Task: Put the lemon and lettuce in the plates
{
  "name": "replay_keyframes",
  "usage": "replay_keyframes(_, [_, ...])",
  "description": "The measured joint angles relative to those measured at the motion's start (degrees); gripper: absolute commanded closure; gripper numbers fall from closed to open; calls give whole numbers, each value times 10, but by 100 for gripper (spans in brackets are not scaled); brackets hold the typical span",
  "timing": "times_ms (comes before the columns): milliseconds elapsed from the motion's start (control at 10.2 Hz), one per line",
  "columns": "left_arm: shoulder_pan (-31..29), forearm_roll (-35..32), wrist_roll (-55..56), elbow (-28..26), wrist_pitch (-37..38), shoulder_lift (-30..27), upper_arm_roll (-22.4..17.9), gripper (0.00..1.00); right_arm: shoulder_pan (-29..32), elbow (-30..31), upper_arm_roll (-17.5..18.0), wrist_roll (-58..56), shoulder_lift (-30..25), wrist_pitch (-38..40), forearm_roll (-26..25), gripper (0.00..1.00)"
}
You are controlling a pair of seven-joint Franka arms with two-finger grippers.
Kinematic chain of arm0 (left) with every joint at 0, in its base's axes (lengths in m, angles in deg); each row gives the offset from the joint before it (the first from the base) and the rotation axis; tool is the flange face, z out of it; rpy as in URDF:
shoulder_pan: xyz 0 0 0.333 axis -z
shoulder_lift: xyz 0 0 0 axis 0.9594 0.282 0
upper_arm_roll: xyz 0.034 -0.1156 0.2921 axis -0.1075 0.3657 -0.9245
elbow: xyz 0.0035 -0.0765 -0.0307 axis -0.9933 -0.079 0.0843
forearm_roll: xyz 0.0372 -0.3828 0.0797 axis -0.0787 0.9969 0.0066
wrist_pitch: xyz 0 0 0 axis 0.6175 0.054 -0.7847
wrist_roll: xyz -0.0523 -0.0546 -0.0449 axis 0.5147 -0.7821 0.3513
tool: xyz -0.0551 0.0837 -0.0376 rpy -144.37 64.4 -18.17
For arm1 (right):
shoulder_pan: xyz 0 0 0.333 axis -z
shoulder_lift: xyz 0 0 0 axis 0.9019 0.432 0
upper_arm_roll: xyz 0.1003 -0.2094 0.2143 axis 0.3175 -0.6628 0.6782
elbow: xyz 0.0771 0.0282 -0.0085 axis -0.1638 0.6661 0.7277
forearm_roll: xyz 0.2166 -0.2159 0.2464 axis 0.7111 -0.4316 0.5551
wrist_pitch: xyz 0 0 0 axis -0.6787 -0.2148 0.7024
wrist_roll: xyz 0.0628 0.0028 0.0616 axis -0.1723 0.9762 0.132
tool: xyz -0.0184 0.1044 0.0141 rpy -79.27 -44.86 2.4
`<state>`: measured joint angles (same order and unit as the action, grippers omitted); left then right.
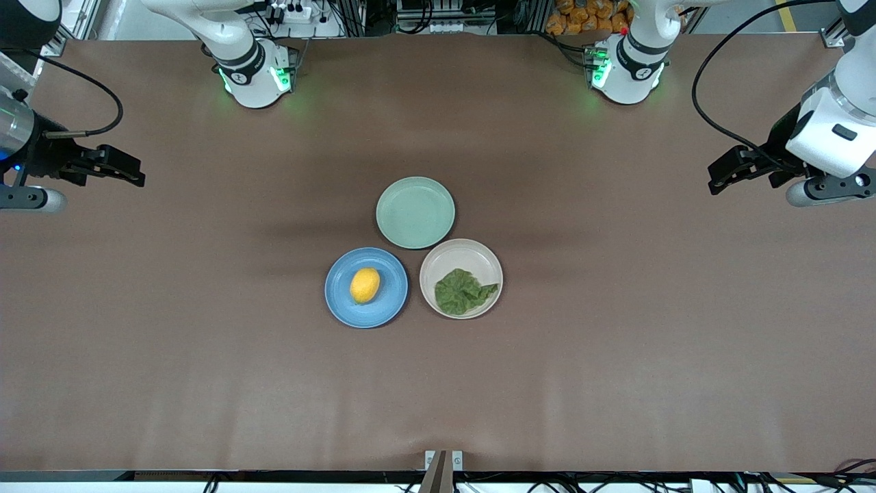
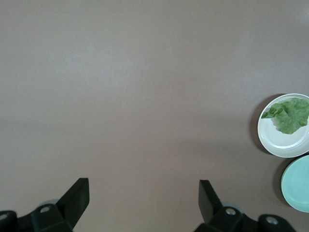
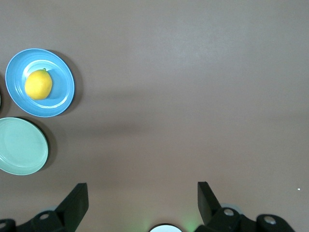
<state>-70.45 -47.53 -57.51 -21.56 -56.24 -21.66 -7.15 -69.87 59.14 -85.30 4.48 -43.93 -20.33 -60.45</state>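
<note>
The lemon (image 1: pixel 365 285) lies in the blue plate (image 1: pixel 340 296) at the table's middle; both also show in the right wrist view, the lemon (image 3: pixel 38 84) in the blue plate (image 3: pixel 62 96). The lettuce (image 1: pixel 463 291) lies in the beige-pink plate (image 1: pixel 445 257) beside it; in the left wrist view the lettuce (image 2: pixel 290 114) sits in that plate (image 2: pixel 280 142). My left gripper (image 1: pixel 720 175) is open and empty, raised over the left arm's end of the table. My right gripper (image 1: pixel 130 172) is open and empty, raised over the right arm's end. Both arms wait.
A pale green plate (image 1: pixel 415 211) sits empty, near both plates, farther from the front camera. It shows in the left wrist view (image 2: pixel 299 183) and the right wrist view (image 3: pixel 21 145). The brown table (image 1: pixel 616 342) stretches bare around the plates.
</note>
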Motion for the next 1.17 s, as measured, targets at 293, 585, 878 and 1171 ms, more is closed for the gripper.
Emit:
replay_keyframes(293, [-1, 0, 0, 2, -3, 1, 0, 0, 0, 0, 0, 0, 0, 0, 0, 0])
replay_keyframes(585, [-2, -23, -33, 3, -6, 4, -2, 0, 0, 0, 0, 0, 0, 0, 0, 0])
replay_keyframes(878, [-6, -28, -57, 11, -6, 4, -3, 0, 0, 0, 0, 0, 0, 0, 0, 0])
replay_keyframes(1171, [-11, -18, -60, 12, -6, 4, -3, 0, 0, 0, 0, 0, 0, 0, 0, 0])
